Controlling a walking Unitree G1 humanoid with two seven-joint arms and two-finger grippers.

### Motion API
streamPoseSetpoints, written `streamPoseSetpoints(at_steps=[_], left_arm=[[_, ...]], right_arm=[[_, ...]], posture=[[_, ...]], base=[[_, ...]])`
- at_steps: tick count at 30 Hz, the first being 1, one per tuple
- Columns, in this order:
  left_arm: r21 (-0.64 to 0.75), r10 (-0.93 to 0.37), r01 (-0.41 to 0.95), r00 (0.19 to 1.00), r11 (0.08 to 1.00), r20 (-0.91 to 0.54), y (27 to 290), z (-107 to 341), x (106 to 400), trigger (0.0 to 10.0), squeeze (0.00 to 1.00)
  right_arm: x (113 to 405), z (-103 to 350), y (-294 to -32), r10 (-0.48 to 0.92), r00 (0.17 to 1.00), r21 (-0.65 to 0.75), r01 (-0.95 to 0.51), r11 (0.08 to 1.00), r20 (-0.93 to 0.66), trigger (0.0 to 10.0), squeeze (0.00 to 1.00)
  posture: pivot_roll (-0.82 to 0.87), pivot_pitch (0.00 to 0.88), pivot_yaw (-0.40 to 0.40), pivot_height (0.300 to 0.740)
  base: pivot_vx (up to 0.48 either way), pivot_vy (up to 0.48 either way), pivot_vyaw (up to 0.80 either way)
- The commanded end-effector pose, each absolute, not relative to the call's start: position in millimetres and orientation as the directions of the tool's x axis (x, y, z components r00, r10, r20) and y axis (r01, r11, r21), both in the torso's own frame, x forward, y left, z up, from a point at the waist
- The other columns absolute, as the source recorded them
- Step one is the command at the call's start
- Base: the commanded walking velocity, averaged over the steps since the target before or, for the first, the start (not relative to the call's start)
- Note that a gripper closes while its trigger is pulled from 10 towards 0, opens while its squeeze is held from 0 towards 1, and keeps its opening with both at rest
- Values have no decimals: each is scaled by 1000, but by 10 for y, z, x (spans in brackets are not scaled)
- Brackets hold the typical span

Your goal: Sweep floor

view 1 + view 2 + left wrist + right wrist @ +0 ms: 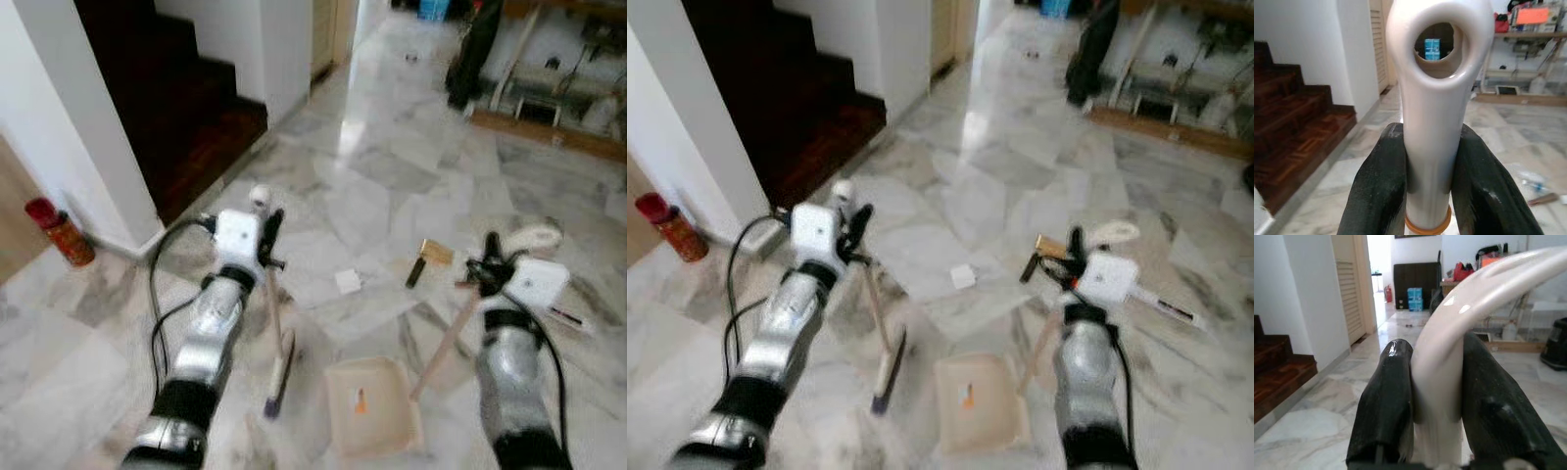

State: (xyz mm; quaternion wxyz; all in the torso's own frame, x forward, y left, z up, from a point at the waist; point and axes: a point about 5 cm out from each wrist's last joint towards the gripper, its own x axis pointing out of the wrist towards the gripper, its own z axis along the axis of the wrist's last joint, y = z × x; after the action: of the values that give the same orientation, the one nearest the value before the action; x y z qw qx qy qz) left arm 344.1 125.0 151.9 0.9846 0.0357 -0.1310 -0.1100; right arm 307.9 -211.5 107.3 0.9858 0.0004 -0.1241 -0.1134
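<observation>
Gripping a cream plastic broom handle (1431, 122) with an oval hanging hole at its top, the left hand (1431, 196) is pinching it between both black fingers (1382, 191), just above an orange ring on the shaft. In the head views that left hand (266, 240) is holding the thin handle over the grey-veined white marble floor (392, 186), and the short broom's dark bristle head (278, 377) is resting on the tiles below it. The right hand (1437, 396) is clamping a curved cream loop handle (1474, 298) between its fingers; from the right hand (487, 269) a long pale stick is slanting down to a cream plastic dustpan (370, 406) lying flat on the floor between the two arms. Inside the pan a small orange speck is showing. Ahead of the pan, a small white scrap (348, 281) is lying on the tiles, with a gold-and-black item (427, 260) near it. A red cylinder (59, 232) is standing by the white wall, beside the dark wooden stairs (186, 108).
</observation>
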Motion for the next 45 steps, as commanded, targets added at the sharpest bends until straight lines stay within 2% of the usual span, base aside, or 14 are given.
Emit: streamPoseSetpoints(at_steps=[1,20,45], left_arm=[[110,-246,223,925,969,290,1176,1612,3451,10000,0],[112,-251,227,923,967,292,1189,1603,3432,10000,0],[103,-239,218,927,971,290,1189,1610,3442,10000,0]], right_arm=[[3074,1141,-2171,-247,929,45,244,969,277,10000,0],[3074,1110,-2116,-232,934,48,227,973,272,10000,0],[3095,1121,-2125,-234,935,57,227,972,266,10000,0]], posture=[[78,61,-3,740],[88,20,-3,740],[90,47,-8,740]], base=[[311,0,0],[312,0,0],[355,0,0]])
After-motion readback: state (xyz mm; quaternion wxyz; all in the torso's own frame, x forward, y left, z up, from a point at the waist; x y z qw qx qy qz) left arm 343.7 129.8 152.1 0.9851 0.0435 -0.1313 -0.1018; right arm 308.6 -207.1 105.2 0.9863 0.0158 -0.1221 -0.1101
